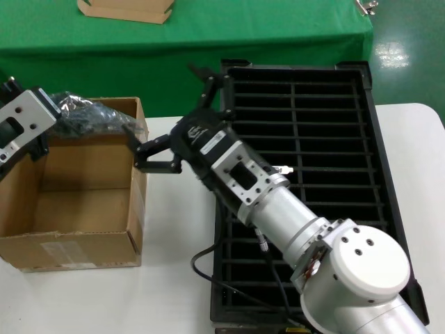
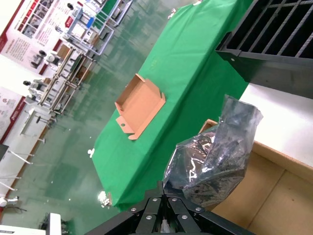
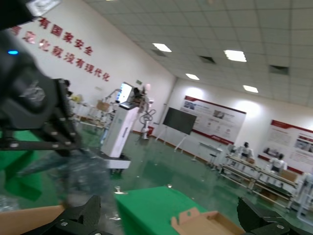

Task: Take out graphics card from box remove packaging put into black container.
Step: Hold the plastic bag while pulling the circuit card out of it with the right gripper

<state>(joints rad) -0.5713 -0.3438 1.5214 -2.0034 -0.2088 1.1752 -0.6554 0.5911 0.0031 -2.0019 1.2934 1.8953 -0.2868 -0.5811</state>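
Observation:
My left gripper [image 1: 49, 122] is shut on the packaging [image 1: 94, 115], a crinkled dark grey bag, and holds it above the far edge of the open brown box [image 1: 69, 229]. In the left wrist view the bag [image 2: 215, 152] hangs from the closed jaws of the left gripper [image 2: 165, 188] over the box [image 2: 274, 196]. The graphics card does not show; I cannot tell if it is inside the bag. My right gripper [image 1: 163, 101] is wide open just right of the bag, one finger [image 1: 149, 156] by the box's right wall. The black container [image 1: 334, 139] lies under the right arm.
A flat tan cardboard tray [image 1: 125, 10] lies on the green table [image 1: 278, 35] behind; it also shows in the left wrist view [image 2: 139, 105] and the right wrist view [image 3: 205, 225]. The white table [image 1: 174, 278] carries the box and the container.

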